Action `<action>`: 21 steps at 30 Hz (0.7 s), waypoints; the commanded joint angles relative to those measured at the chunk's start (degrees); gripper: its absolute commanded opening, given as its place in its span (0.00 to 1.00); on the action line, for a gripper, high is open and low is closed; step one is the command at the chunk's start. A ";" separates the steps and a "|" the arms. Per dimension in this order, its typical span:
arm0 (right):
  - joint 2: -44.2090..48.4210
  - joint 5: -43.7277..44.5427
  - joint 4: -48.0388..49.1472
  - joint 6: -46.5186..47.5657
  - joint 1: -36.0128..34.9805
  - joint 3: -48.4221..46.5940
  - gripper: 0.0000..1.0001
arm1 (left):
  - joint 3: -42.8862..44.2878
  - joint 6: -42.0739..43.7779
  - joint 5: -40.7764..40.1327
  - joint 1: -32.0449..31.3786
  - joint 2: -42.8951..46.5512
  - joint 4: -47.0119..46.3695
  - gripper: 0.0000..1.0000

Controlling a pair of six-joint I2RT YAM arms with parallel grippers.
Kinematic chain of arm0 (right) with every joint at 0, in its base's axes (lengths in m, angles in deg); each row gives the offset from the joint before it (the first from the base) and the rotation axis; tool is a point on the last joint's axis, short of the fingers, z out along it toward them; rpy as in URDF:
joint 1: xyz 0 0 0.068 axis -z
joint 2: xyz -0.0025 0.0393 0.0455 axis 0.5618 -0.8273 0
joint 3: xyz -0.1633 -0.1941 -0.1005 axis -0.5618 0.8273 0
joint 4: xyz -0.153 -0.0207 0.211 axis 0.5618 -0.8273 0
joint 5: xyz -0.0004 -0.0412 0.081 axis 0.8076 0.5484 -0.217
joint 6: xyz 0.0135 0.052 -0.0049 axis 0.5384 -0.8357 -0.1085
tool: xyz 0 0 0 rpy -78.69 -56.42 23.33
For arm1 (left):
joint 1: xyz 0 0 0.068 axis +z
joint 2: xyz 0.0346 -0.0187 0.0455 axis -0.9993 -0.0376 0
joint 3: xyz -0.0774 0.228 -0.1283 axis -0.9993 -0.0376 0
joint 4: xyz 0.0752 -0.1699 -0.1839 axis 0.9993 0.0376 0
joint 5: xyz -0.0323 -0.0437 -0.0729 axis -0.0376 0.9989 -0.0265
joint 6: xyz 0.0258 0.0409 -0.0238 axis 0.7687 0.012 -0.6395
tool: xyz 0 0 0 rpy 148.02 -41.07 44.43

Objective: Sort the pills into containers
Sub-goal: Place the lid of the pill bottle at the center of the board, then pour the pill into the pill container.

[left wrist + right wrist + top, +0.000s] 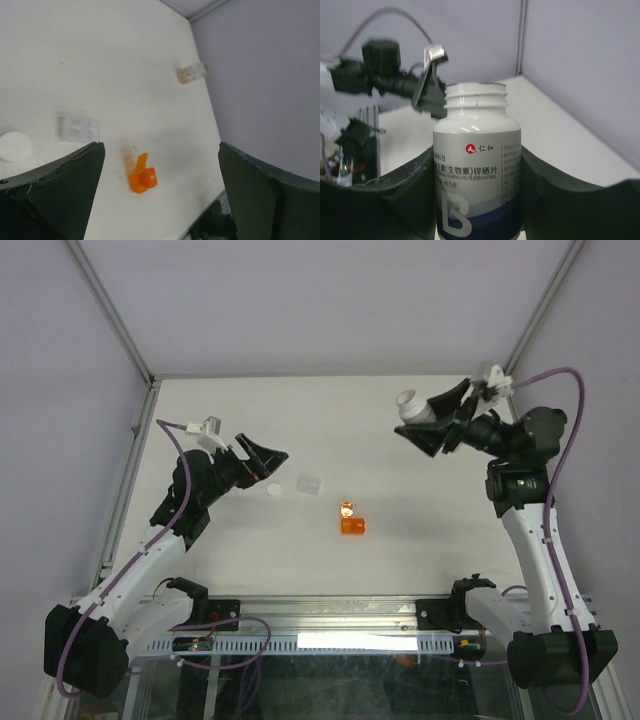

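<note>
Left hand [272,466]: jaws wide apart, nothing between. White cap [274,491] just beside at 6 o'clock. Clear plastic piece [310,484] near at 4 o'clock. Orange cup [352,526] farther at 4 o'clock, mid-tabletop [220,420]. Tan speck [347,508] just beside cup at 12 o'clock, too small to identify. Right hand [425,420]: clamped on uncapped white bottle [411,405], well apart at cup's 1 o'clock. Clear vial [191,73] lies on side near wall.

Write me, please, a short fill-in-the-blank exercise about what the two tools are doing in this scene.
1. The right tool grips the white bottle, whose neck carries no ____.
2. The left tool is ____ and holds nothing.
3. The stubby cup on the table is ____ in colour.
Missing words: cap; open; orange.
</note>
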 commanded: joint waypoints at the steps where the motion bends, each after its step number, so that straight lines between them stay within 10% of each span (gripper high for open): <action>1: -3.45 2.60 53.55 -57.37 -0.31 -2.88 0.00 | -6.65 1.99 16.30 0.37 4.58 -24.35 0.99; 4: 0.04 1.02 72.94 -63.25 -2.40 2.14 0.00 | -7.67 2.65 18.39 0.47 5.76 -27.69 0.99; 8: 2.21 13.57 27.42 -39.04 5.09 -8.58 0.00 | -7.90 2.82 21.87 0.47 3.73 -30.82 0.99; 12: -2.49 6.71 87.13 -75.03 4.06 0.43 0.00 | -6.13 2.70 25.67 0.41 0.83 -31.96 0.99; 15: 3.05 14.99 39.67 -46.85 9.12 -4.50 0.00 | -6.66 3.02 25.07 0.42 0.55 -34.43 0.99; 16: 0.26 14.99 35.23 -50.78 11.18 -6.95 0.00 | -7.07 2.57 24.60 0.41 0.64 -35.84 0.99; 18: -3.87 11.44 76.85 -71.83 7.68 0.72 0.00 | -7.41 3.46 24.75 0.40 1.11 -37.19 0.99; 19: -4.18 8.15 82.74 -73.12 6.29 1.71 0.00 | -7.42 4.70 24.73 0.44 1.50 -36.98 0.99; 21: 0.47 4.03 54.95 -52.96 6.47 1.63 0.00 | -7.92 7.63 23.45 0.41 2.54 -36.04 0.99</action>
